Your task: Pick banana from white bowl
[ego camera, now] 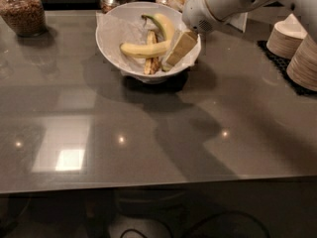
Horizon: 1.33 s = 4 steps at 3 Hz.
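Hanging over deep white paper-lined bowl [110, 43] by grey table [148, 148] far edge: beige pincer [176, 52] | grip: cannot tell | pale yellow straight banana [141, 49] beside it

You've got the bowl [106, 38] at the table's [148, 148] back, centre; in it the banana [143, 49] lies crosswise, a curved banana [166, 26] behind it, a small banana [150, 59] before it; your gripper [179, 49] sits over the bowl's right rim, at the banana's right end; jar [22, 11] far left; stacked bowls [287, 41] far right.
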Tool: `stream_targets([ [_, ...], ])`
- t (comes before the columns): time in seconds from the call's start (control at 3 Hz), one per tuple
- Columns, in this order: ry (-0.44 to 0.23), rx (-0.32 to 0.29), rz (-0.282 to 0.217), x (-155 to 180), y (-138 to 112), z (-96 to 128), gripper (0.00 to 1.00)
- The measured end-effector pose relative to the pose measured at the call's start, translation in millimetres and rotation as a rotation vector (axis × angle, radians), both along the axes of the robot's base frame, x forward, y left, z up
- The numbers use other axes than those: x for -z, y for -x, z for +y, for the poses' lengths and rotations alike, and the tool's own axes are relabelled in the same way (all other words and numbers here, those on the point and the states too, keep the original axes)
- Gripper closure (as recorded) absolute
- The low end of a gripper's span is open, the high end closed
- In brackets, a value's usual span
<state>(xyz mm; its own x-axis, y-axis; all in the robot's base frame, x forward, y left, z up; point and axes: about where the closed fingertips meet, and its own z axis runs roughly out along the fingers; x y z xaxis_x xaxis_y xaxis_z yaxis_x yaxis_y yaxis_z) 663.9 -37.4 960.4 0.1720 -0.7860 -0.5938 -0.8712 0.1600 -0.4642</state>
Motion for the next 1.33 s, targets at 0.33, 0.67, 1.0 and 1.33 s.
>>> stream_targets([
  [0.33, -0.03, -0.055, -0.033, 9, -27, 26, 0.24],
  [0.67, -0.015, -0.105, -0.054, 23, -40, 43, 0.39],
  [1.0, 0.026, -0.149, -0.051, 42, -45, 49, 0.33],
  [1.33, 0.082, -0.177, -0.031, 60, -48, 46, 0.36],
])
